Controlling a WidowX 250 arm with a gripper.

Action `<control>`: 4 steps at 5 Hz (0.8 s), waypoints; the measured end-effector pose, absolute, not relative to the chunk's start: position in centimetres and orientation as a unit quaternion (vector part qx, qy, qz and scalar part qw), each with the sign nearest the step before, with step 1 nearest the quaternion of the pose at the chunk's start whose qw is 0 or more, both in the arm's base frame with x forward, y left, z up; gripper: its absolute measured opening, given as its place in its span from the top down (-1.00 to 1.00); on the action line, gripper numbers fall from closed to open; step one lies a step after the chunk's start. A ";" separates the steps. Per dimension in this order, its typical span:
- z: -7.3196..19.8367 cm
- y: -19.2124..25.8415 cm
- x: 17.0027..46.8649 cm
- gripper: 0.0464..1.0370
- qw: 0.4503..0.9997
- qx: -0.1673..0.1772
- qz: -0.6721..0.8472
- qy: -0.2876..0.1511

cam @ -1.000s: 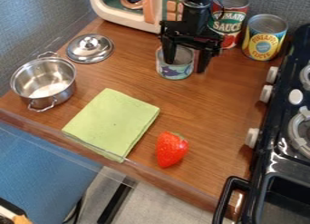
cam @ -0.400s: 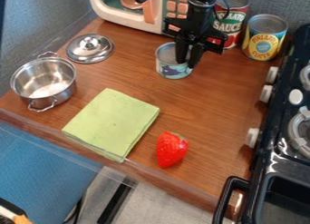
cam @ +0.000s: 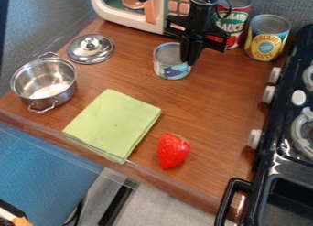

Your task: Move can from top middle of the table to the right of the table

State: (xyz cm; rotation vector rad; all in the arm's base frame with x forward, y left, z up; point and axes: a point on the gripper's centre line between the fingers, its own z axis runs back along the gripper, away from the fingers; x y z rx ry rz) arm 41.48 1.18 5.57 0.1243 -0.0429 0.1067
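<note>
The black gripper [cam: 190, 59] hangs down near the top middle of the table, its fingers together at the right side of a small can. This can [cam: 172, 68] stands upright, with a grey top and a pale label with blue and purple shapes. The fingertips overlap the can's right edge in the view; whether they touch it I cannot tell. Nothing shows between the fingers.
Behind and right stand a tomato sauce can [cam: 234, 20] and a yellow pineapple can [cam: 267, 38]. A black stove [cam: 287, 149] lines the right edge. Also on the table [cam: 211, 101] are a strawberry [cam: 173, 150], green cloth [cam: 114, 123], pot [cam: 44, 82] and lid [cam: 90, 49].
The gripper's fingers, apart at first, one over the can's top and one past its right side, have come together at its right. The can has shifted slightly left.
</note>
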 end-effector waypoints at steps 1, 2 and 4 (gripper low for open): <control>8.3 2.0 41.4 0.96 0.995 0.041 0.074 -0.045; 12.1 1.1 40.6 0.96 0.994 0.018 0.068 -0.080; 12.2 -2.9 36.9 0.96 0.998 -0.005 0.015 -0.058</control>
